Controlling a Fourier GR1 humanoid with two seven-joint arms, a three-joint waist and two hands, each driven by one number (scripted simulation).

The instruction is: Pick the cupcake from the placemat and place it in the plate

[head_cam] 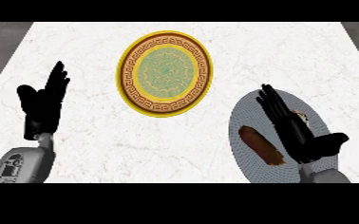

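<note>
Head view shows a big white marble counter point(91, 137) with faint pink veins. On it, up near the middle, sits a round plate point(165, 73) with a yellow rim, a brown band with a key pattern and a pale green middle. Nothing lies in the plate. Down at the right lies a round pale grey placemat point(247, 159) with fine dots. The right hand point(298, 130), black on a grey arm, is over the placemat with its fingers straight and its thumb out to the side, so it is spread apart and holds nothing. The left hand point(43, 103) rests at the left side, fingers up and straight. A long, thin brown thing like a sausage lies on the placemat, just beside the right hand.
</note>
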